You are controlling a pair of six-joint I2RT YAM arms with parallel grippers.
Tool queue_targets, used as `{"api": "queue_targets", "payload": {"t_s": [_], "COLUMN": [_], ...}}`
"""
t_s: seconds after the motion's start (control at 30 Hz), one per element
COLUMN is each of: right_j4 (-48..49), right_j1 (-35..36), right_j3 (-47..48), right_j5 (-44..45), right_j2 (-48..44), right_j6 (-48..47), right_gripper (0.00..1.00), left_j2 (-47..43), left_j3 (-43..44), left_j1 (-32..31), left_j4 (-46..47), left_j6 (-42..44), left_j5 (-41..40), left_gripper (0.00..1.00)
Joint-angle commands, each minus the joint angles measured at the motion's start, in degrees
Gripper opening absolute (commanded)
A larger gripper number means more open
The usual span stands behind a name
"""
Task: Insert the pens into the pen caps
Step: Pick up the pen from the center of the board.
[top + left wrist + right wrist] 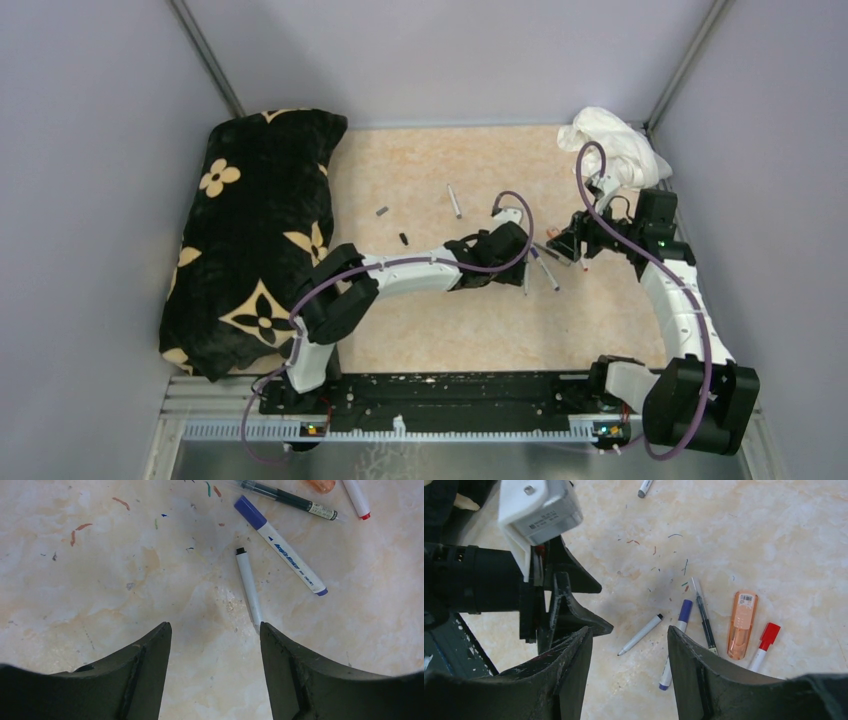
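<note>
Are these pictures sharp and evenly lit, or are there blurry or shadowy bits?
Top external view: soft, even light, but the pens look tiny. Left wrist view: the table and thin white pen are crisp; the left gripper fills the bottom as a dark, curved mass. Right wrist view: pens crisp, a faint grey shadow on the table above the purple-capped pen.

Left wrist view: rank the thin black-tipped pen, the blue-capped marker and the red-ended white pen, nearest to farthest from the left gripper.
1. Thin black-tipped pen: its lower end lies just beside the left gripper, on the picture's right.
2. Blue-capped marker: beyond it, slanting up and right.
3. Red-ended white pen: far top right corner.
</note>
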Motion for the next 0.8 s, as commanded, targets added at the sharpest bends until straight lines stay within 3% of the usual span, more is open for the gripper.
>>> {"api": "queue_targets", "payload": {"t_s": [0.0, 0.27, 0.57, 0.77], "right_j4": [2.5, 2.6, 2.7, 2.9], "right_j1": [-0.7, -0.8, -1.6, -2.0], "right_j3": [1.1, 1.1, 1.0, 1.0], "right_j5": [-1.0, -0.9, -1.5, -1.9], "right_j2": [-1.0, -1.2, -1.5, -1.4], "right_j6": [0.4, 0.6, 0.9, 1.1], "right_gripper": [0.56, 0.56, 0.56, 0.56], "left_j2": [4.3, 11.1, 17.1, 19.4], "left_j3": [5.5, 14.1, 21.2, 23.7], "left_j1": [-1.1, -2.3, -3.4, -3.8], "left_j4": [-4.8, -8.4, -14.4, -19.8], "left_j6": [-1.5, -4.3, -7.4, -9.4], "left_j5": [-1.7, -3.4, -7.0, -10.2], "left_gripper": [0.68, 0.5, 0.5, 0.37]}}
